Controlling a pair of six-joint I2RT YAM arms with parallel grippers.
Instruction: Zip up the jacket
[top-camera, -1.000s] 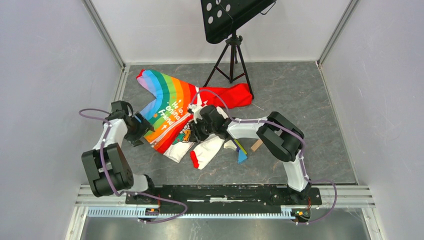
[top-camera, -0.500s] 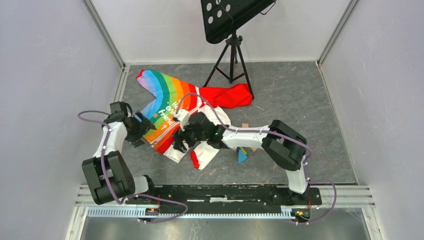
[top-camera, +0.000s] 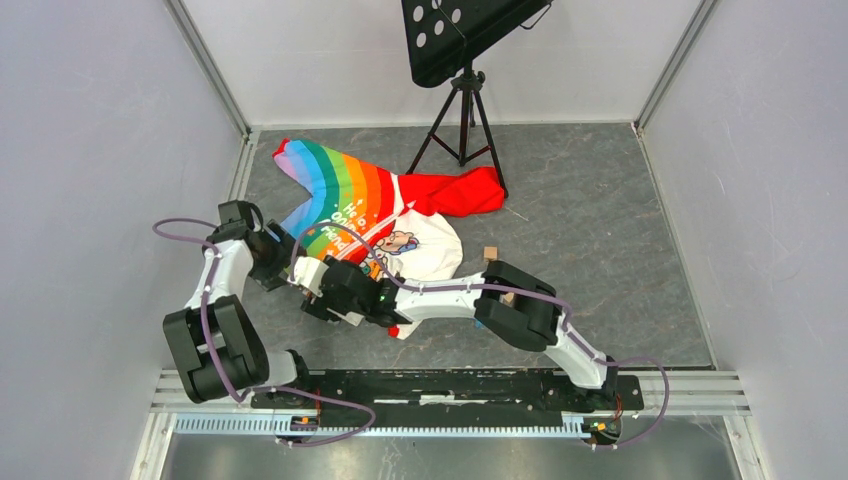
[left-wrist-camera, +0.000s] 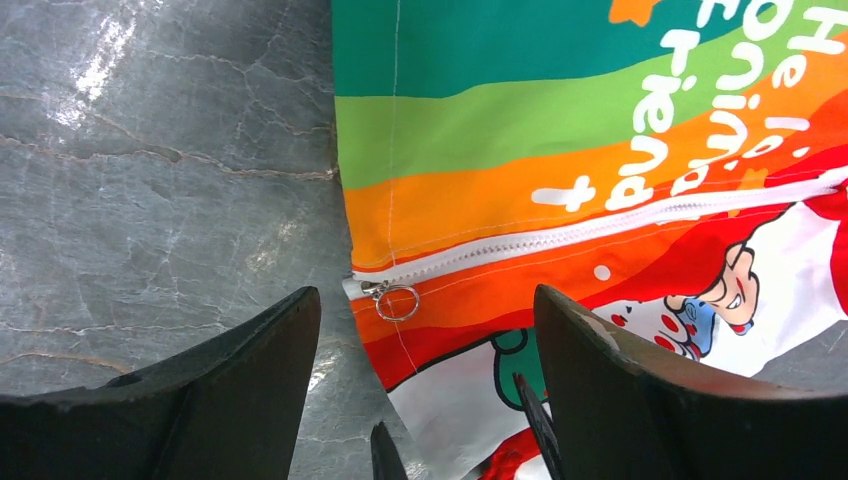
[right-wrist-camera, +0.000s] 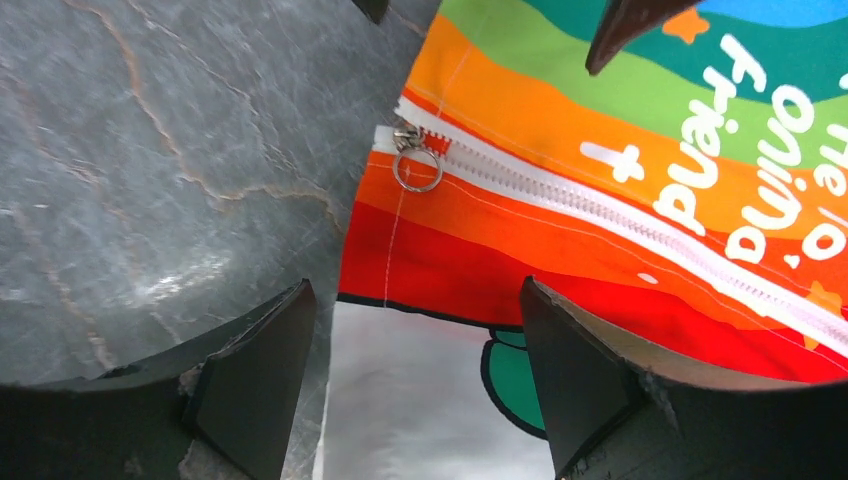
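Jacket (top-camera: 372, 215) is on the grey marbled surface (top-camera: 600, 190), left of centre and lying flat but rumpled. The rainbow panel fans out toward the far left. The red sleeve (top-camera: 455, 190) runs right and ends at the foot of the music stand tripod (top-camera: 462, 120).

Look of it:
- Stripes go blue, teal, green, orange, red, with white lettering across the green and orange.
- Nearer the arms there's a white panel with a cartoon print.
- A red-edged cuff (top-camera: 400, 326) sticks out under the right arm.

Zipper (left-wrist-camera: 600, 228):
- It's white and runs through the orange/red stripes, with both tapes lying together along the visible stretch.
- The slider sits at the hem end, right at the fabric edge.
- The round metal ring pull (left-wrist-camera: 397, 300) lies flat on the orange stripe.

Left tool (left-wrist-camera: 427, 300):
- Fingers are spread wide and grip nothing.
- It's low over the hem corner, and the ring pull sits in the gap in the left wrist view.

Right tool (right-wrist-camera: 415, 288):
- Fingers are also apart with nothing between them.
- It comes in from the opposite side of the same corner.
- The ring pull is just beyond its tips in the right wrist view.
- The left tool's dark fingertips (right-wrist-camera: 625, 25) show at the top of that view.

The two tools face each other closely across the slider. Can't tell if either touches the fabric.

A small wooden block (top-camera: 490, 253) is on the surface beside the right arm.
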